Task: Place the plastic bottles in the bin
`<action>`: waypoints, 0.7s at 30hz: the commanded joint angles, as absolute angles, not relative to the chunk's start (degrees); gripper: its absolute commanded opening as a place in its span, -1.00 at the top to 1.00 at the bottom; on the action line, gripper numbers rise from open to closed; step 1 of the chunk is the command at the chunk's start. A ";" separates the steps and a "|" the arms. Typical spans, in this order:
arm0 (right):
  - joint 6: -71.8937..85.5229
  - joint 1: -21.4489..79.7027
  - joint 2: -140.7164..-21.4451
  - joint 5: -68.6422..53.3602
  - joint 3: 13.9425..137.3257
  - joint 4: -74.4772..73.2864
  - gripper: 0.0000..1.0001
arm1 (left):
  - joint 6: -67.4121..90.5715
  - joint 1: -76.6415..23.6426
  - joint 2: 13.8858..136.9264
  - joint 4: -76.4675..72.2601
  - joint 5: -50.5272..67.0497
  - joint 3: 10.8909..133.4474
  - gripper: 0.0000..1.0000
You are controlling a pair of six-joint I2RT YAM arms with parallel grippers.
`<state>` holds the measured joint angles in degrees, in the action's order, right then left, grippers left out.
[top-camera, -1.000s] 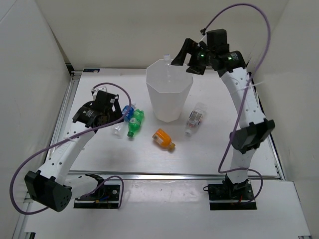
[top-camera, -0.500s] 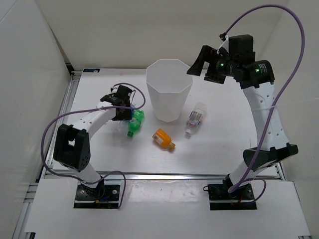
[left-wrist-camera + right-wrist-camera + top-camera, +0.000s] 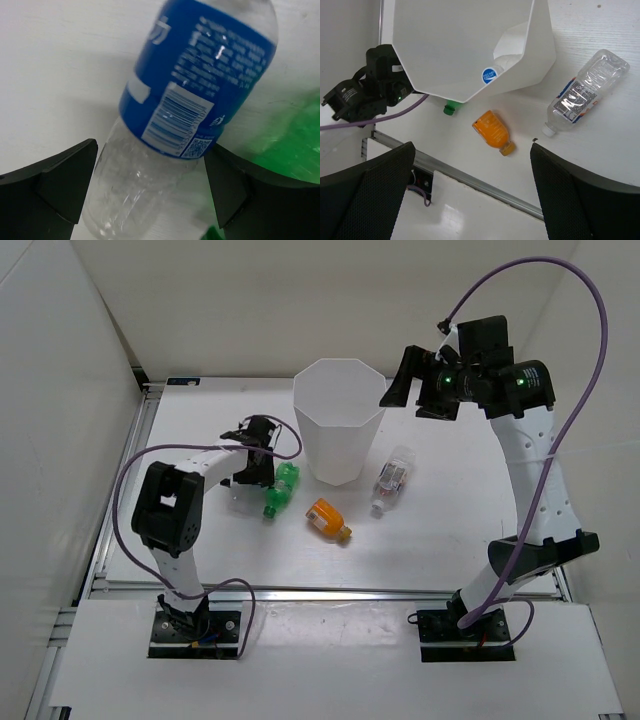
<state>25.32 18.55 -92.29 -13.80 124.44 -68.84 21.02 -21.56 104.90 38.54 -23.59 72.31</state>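
The clear bottle with the blue label [image 3: 195,85] lies on the table between my left gripper's [image 3: 150,190] open fingers, which straddle its clear lower part. In the top view my left gripper [image 3: 258,462] hides most of it. The green bottle [image 3: 280,488] lies close to it on the right. The orange bottle [image 3: 327,519] and the clear bottle with the red-white label [image 3: 393,478] lie in front of the white bin [image 3: 338,420]. My right gripper [image 3: 398,390] is open and empty, high at the bin's right rim. A pale bottle shape [image 3: 512,45] shows inside the bin.
White walls close the table at the left, back and right. A metal rail [image 3: 350,590] runs along the near edge. The left arm's purple cable [image 3: 285,435] loops beside the bin's left wall.
My right gripper moved right. My left gripper moved right and down over the blue-label bottle.
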 commanded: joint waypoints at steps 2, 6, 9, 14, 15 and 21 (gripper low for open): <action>23.20 18.63 -91.14 -13.89 126.56 -70.84 -0.98 | 20.57 -18.91 106.95 37.62 -17.68 74.00 -0.95; 23.20 18.63 -91.14 -13.89 125.95 -70.84 -0.98 | 21.18 -16.44 106.96 37.09 -15.82 74.00 -0.82; 23.20 18.63 -90.62 -13.89 124.81 -70.84 -0.98 | 21.18 -15.91 106.27 37.09 -14.60 74.00 -0.50; 23.82 18.63 -90.62 -14.50 123.57 -70.31 -0.98 | 26.70 -15.91 100.74 39.54 -16.86 76.81 0.37; 24.34 18.63 -90.62 -15.02 122.97 -70.31 -0.98 | 28.63 -15.91 99.59 40.86 -17.48 78.21 0.37; 25.49 18.63 -89.38 -15.03 118.75 -67.33 -0.98 | 35.69 -19.06 94.04 43.61 -20.47 99.46 0.25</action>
<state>25.26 18.55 -91.77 -14.11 120.36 -70.02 31.79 -16.67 101.80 45.41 -17.61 89.27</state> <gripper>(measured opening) 0.993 0.570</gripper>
